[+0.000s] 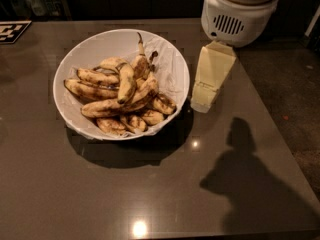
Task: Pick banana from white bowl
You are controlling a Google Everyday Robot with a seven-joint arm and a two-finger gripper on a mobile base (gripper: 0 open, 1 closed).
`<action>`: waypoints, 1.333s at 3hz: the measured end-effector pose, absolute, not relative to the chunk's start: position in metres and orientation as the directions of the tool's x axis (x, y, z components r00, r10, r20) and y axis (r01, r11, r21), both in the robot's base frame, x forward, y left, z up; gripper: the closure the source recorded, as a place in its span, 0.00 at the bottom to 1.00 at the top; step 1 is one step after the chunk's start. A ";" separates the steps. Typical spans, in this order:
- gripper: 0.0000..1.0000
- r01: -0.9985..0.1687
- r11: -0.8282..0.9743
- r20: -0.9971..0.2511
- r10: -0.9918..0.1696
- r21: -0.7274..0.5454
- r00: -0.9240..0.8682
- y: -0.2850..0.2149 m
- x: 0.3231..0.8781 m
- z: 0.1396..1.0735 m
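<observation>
The white bowl [172,66] stands on the dark table, left of centre, lined with crinkled white material and holding several bananas. Most are brown-spotted. The banana [126,83], plump, curved and fairly clean yellow, lies on top of the pile near the middle, next to a second one [140,65] whose dark stem points up. My gripper [202,102], cream-coloured under a white housing [240,11], hangs just right of the bowl's rim. It points down toward the table, outside the bowl and holding nothing.
A black-and-white checkered marker [12,30] lies at the table's back left corner. The table's right edge [270,109] runs close to the gripper, with speckled floor [300,84] beyond. The arm's shadow [250,179] falls on the table front right.
</observation>
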State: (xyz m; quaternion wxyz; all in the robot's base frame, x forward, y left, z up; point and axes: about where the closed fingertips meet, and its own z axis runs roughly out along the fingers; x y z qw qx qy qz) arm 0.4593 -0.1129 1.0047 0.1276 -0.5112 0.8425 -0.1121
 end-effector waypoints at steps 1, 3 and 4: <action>0.00 -0.825 0.452 -0.129 -0.891 -0.339 -0.435 -0.107 0.462 1.011; 0.00 -0.876 0.411 -0.197 -0.908 -0.254 -0.369 -0.062 0.463 1.004; 0.00 -0.908 0.385 -0.241 -0.908 -0.163 -0.342 -0.018 0.452 1.003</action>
